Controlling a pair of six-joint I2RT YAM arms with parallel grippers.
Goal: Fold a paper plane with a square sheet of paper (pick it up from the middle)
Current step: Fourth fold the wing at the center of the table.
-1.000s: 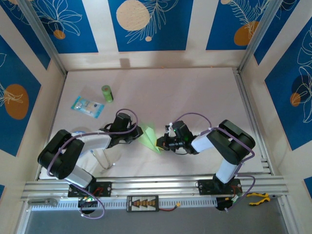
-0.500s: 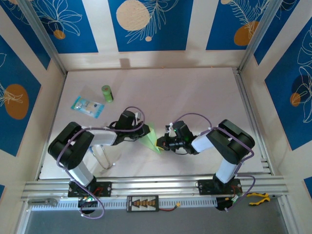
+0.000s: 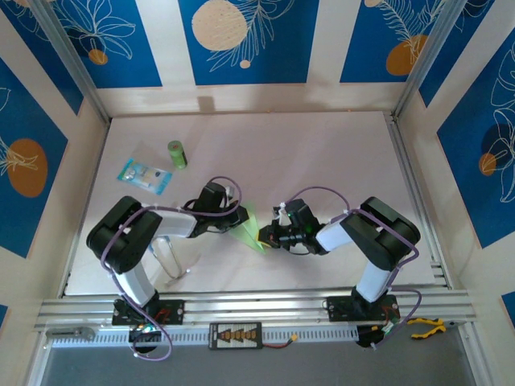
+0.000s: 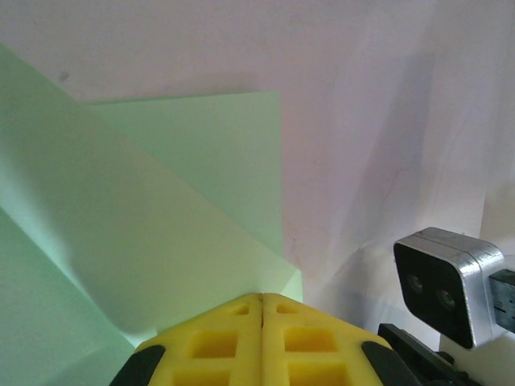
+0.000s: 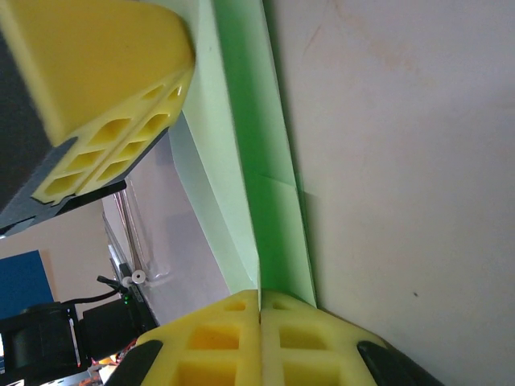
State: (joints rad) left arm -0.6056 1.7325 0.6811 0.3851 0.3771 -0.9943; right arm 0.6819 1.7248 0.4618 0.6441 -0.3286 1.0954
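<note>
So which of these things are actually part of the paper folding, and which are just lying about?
Part of the job: the partly folded green paper, pressed by the left fingers and pinched by the right fingers.
Just lying about: the small green cylinder, the clear blue-printed packet, the yellow-handled pliers.

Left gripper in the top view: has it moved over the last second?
Yes. The left gripper has shifted slightly right, away from the small green cylinder and toward the right gripper, at the folded pale-green paper between them.
</note>
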